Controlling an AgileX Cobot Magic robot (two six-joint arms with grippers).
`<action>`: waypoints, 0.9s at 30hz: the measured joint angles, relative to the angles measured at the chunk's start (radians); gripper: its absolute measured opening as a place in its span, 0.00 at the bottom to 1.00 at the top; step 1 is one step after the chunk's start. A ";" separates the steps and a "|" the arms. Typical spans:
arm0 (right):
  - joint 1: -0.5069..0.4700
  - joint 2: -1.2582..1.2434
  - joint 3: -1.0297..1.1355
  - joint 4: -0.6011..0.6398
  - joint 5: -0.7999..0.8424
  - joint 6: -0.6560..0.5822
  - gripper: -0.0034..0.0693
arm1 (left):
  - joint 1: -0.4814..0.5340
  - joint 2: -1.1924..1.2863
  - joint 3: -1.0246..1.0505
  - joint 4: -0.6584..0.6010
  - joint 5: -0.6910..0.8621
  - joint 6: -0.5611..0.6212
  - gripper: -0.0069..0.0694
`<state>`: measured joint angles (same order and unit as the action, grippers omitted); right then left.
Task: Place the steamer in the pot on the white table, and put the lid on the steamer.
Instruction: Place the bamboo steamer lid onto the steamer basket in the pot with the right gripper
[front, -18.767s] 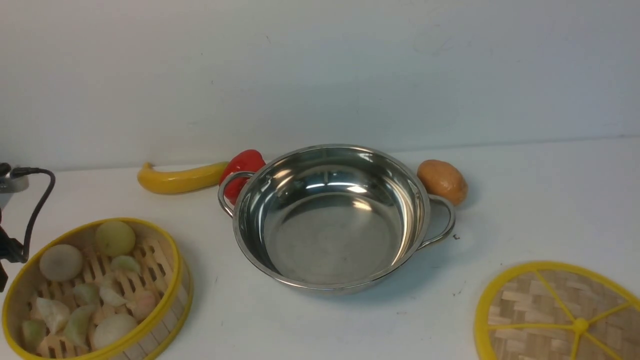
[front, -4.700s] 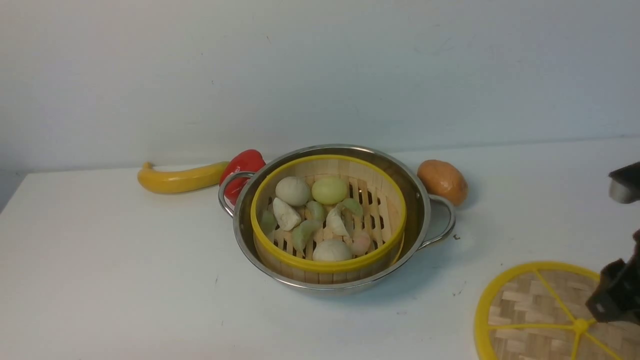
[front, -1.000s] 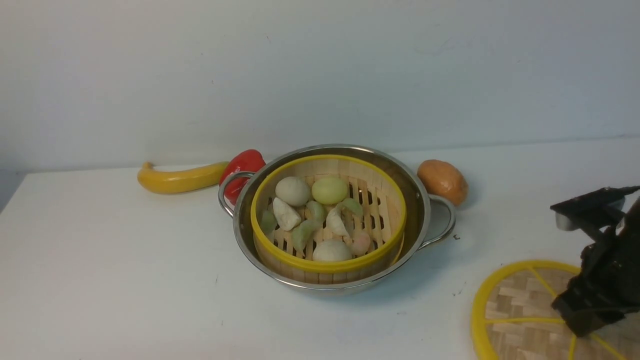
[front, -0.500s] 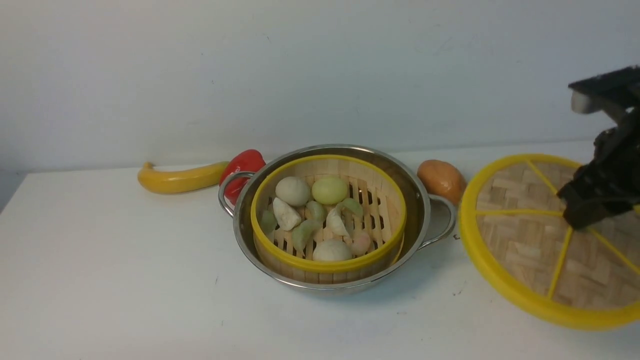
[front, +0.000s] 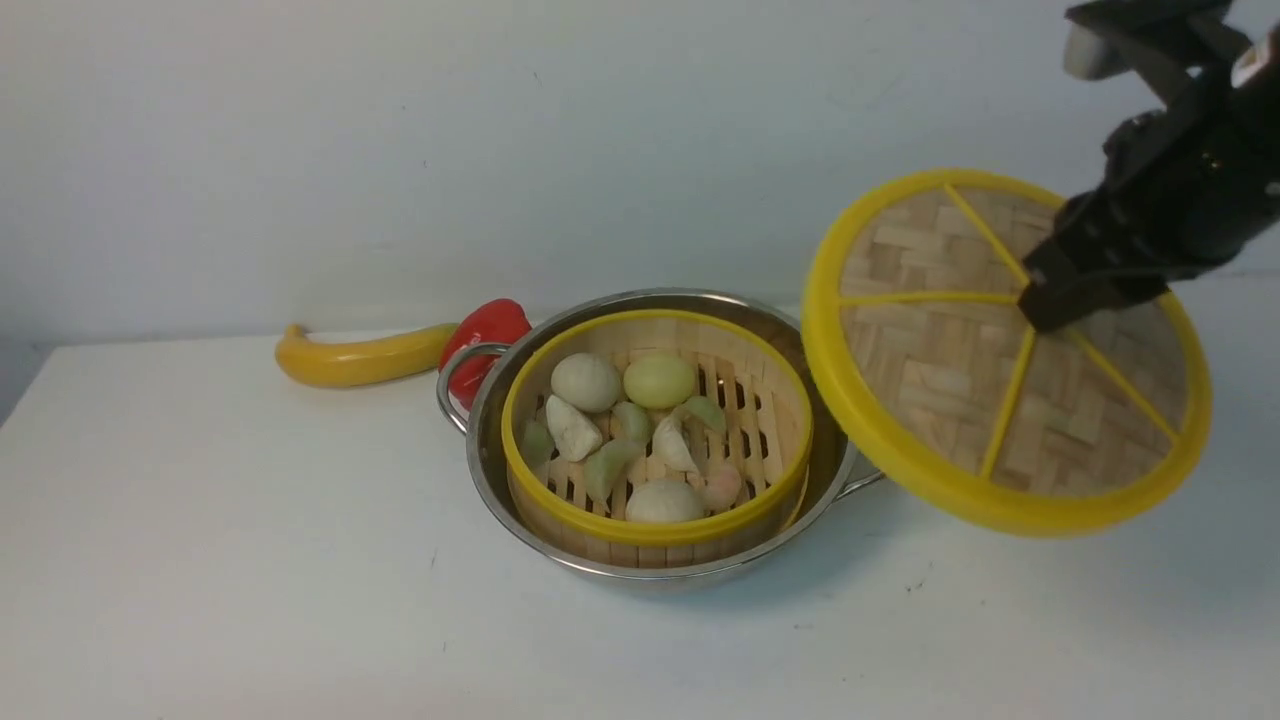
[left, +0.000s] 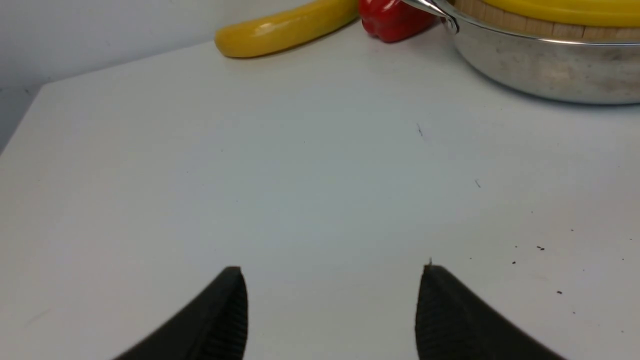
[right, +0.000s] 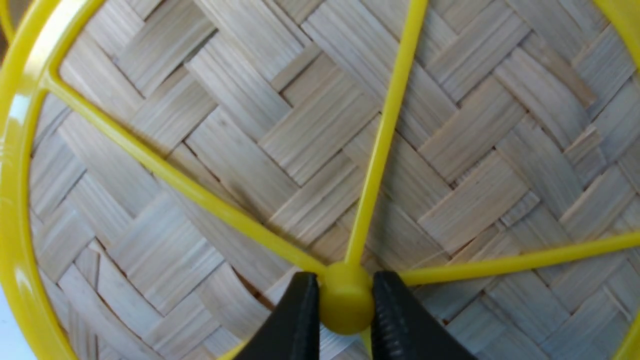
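Steamer: round bamboo-slat basket with yellow rims. You will find it upright inside the pot, uncovered, with its top rim a little above the pot's rim.
Contents: pale toy buns and dumplings, loose on the slatted floor.
Pot: wide, shallow, shiny stainless-steel pan with looped wire handles. It stands on the table, mid-field in your front view.
Lid: flat round woven-bamboo disc with a thick yellow rim and yellow spokes. It is in the air to the right of the pot, clear of the table. It is tilted so that its woven top faces your front camera. Its lower left edge overlaps the pot's right side in that view.
Right gripper: the black jaws pinch the lid's small yellow centre knob, one finger on each side. This grip carries the lid.
Left gripper: the black jaws are spread wide with nothing between them, low over bare table to the left of the pot.
Surface: plain white table with a few dark specks.
Other stock: a yellow banana and a red bell pepper at the back. The pepper is just behind the pot's left handle, and the banana's tip meets the pepper.
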<state>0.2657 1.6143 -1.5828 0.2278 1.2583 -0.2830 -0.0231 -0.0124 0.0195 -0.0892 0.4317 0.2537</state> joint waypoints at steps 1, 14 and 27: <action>0.019 0.018 -0.037 0.001 0.000 0.008 0.20 | 0.000 0.000 0.000 0.000 0.000 0.000 0.64; 0.211 0.282 -0.332 0.003 0.003 0.018 0.20 | 0.000 0.000 0.000 0.000 0.000 0.000 0.64; 0.237 0.373 -0.469 0.007 0.008 0.019 0.20 | 0.000 0.000 0.000 0.000 0.000 0.000 0.64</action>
<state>0.5031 1.9872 -2.0517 0.2348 1.2663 -0.2639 -0.0231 -0.0124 0.0195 -0.0892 0.4317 0.2537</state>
